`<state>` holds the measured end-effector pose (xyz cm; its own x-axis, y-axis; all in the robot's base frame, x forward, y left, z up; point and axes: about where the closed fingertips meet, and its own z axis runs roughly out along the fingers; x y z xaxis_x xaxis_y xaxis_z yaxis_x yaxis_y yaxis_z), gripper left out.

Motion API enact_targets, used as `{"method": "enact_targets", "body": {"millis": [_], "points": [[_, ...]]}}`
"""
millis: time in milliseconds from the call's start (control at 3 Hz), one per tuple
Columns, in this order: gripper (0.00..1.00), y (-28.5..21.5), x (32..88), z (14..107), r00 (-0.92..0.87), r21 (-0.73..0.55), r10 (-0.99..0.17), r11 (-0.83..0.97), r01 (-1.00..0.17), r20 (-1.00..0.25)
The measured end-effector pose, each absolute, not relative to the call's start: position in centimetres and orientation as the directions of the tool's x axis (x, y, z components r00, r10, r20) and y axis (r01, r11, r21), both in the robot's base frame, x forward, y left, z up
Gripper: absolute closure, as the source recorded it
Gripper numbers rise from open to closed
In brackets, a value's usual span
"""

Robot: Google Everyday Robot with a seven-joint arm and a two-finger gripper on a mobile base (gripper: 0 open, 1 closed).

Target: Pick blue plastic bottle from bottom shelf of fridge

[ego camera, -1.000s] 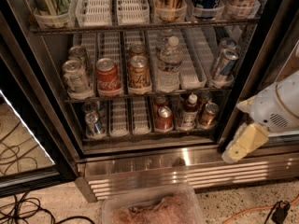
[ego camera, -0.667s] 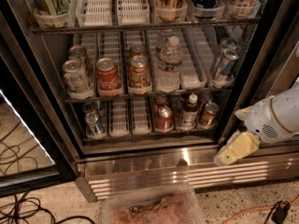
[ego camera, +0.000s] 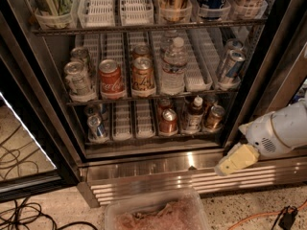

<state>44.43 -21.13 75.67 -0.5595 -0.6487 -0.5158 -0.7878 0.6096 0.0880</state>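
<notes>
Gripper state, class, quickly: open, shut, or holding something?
Yellow-tipped white gripper: low right, before the ribbed steel base grille; open.

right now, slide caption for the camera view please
The gripper hangs outside the fridge, below and right of the blue plastic bottle standing on the bottom shelf.

**Steel, wire and plastic down low**

I see the fridge (ego camera: 144,166) framed in glossy brushed steel, and its ribbed base grille (ego camera: 144,188) shines too. The bottom shelf (ego camera: 143,121) is dark wire under matt white plastic trays. The blue plastic bottle (ego camera: 194,115) has a smooth white cap and a pale label. My gripper (ego camera: 235,161), matt cream plastic, hangs low right, before the grille.
</notes>
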Motion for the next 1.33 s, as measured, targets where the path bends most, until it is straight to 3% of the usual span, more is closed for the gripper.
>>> {"method": "enact_targets", "body": {"millis": [333, 667, 1333], "points": [[0.0, -20.6, 43.5, 69.8, -0.648, 0.203, -0.545, 0.661, -0.723, -0.533], [0.0, -19.7, 42.5, 66.0, -0.683, 0.22, -0.476, 0.708, -0.671, -0.554], [0.0, -15.4, 42.7, 64.0, -0.64, 0.108, -0.426, 0.774, -0.624, -0.64]]}}
